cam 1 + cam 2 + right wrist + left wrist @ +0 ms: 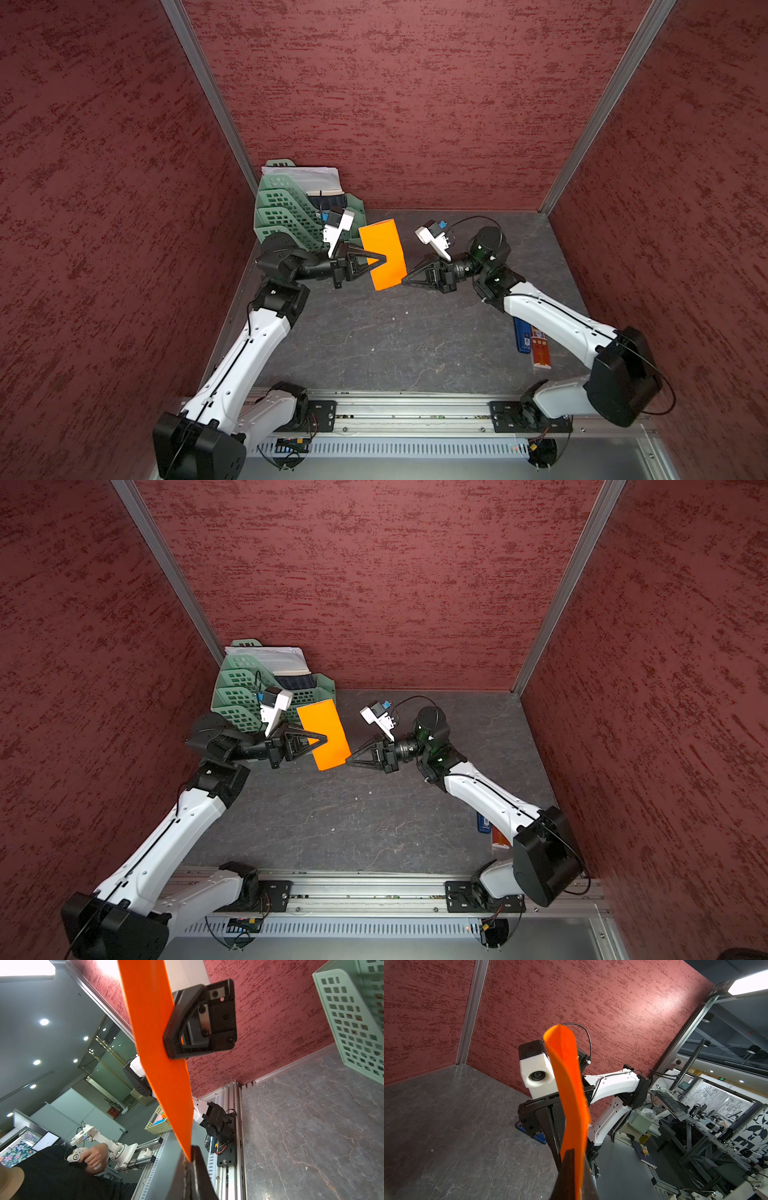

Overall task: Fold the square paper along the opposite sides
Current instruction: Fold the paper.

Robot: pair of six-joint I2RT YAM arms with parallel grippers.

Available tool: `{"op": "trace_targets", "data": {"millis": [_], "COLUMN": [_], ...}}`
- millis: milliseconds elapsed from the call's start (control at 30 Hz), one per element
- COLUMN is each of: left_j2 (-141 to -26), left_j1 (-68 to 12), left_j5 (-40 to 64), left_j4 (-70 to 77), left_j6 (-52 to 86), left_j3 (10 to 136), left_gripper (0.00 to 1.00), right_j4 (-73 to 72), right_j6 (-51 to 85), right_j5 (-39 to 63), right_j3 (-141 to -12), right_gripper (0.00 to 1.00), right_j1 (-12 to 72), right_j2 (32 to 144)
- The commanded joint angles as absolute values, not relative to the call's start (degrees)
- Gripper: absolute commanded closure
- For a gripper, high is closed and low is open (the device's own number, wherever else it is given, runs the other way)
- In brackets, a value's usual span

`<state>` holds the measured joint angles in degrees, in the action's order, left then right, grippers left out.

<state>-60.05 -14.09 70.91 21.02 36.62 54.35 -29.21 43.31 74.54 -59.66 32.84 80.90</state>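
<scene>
— How far along is the fold?
— The square paper [384, 239] hangs above the table [395, 340], toward its far edge, and it looks doubled over into a rectangle.
— And the grippers?
— The left gripper [385, 260] pinches the paper's side and the right gripper [403, 282] pinches its near corner. Probably a sharp crease is still missing.

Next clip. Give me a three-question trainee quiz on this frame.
1. True or false: the orange paper lies flat on the table.
2. How many grippers are shut on the paper: A none, B one, C two?
3. What stands in the far corner behind the left gripper?
Key: 1 false, it is held in the air. 2 C, the right gripper pinches a corner too. 3 green file rack.
</scene>
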Motion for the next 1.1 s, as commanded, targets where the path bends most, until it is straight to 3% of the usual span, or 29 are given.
{"op": "trace_targets", "data": {"millis": [0, 33, 133, 233, 333, 567, 1067], "left_j2": [-59.75, -59.84, -59.44, -59.07, -58.97, -58.99, -59.02], "left_j1": [-13.45, -13.45, -13.49, -13.69, -14.14, -15.32, -16.60], "left_j5": [71.60, 71.64, 71.72, 71.72, 71.54, 70.80, 70.23], "left_j4": [21.82, 21.86, 21.79, 21.51, 21.38, 20.17, 16.84], "left_j6": [36.30, 36.30, 36.45, 36.35, 36.24, 35.04, 32.15], "left_j3": [54.54, 54.49, 54.08, 53.57, 52.98, 52.12, 50.93], "left_gripper": [1.00, 1.00, 1.00, 1.00, 1.00, 1.00, 1.00], "right_j4": [-26.24, -25.33, -22.05, -19.68, -19.92, -25.59, -27.05], "right_j6": [41.08, 40.46, 38.41, 36.85, 37.06, 41.51, 42.50], "right_j5": [74.56, 74.53, 73.79, 72.45, 71.41, 70.44, 70.05], "right_j3": [-61.71, -61.89, -62.71, -63.66, -64.54, -65.55, -65.61], "right_gripper": [0.88, 0.82, 0.52, 0.37, 0.29, 0.36, 0.75], "right_j1": [33.18, 33.19, 33.11, 33.13, 33.09, 33.27, 33.46], "right_j2": [78.96, 78.76, 78.14, 77.45, 77.50, 79.79, 81.45]}}
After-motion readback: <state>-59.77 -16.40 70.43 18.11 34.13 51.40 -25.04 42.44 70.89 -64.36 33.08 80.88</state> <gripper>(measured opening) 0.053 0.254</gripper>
